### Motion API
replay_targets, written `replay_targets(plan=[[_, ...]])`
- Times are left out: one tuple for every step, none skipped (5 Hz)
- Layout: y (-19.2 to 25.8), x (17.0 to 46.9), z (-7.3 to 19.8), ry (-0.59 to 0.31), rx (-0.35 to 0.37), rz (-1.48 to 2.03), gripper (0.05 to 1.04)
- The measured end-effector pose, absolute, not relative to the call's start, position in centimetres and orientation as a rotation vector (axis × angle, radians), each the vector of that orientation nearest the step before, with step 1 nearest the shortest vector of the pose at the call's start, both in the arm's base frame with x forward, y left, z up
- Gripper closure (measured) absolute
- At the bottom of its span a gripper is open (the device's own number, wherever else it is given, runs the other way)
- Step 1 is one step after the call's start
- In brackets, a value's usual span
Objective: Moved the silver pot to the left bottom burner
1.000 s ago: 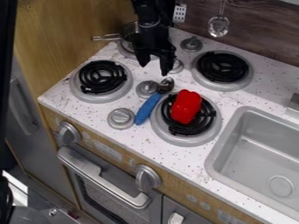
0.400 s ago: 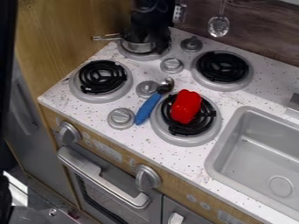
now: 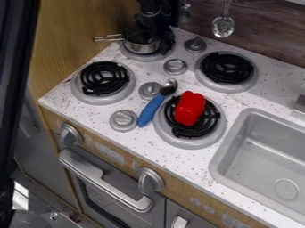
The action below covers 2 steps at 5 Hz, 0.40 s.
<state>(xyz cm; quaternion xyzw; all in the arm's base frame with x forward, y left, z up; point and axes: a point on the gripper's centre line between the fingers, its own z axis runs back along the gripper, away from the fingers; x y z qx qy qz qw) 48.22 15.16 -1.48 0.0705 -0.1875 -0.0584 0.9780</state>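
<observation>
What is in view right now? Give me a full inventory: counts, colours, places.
pot: one, silver, on the far left burner
burners: four, grey rings, black coils showing on three, two left and two right
pepper: one, red, on the near right burner
spoon: one, blue handle, between the near burners
stovetop knobs: four, grey, between the burner pairs
front knobs: two, grey, on the front panel
oven handle: one, silver, below the front knobs
sink: one, grey, right
hanging utensils: two, silver, against the back wall
counter: one, white speckled, around the burners
gripper: one, black, at the pot
</observation>
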Motion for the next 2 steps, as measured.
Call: replay_targets(plan=[[15.38, 48.45, -2.10, -0.375, 0.144, -0.109, 0.093], [15.50, 48.40, -2.32, -0.373, 0.147, -0.106, 0.093]])
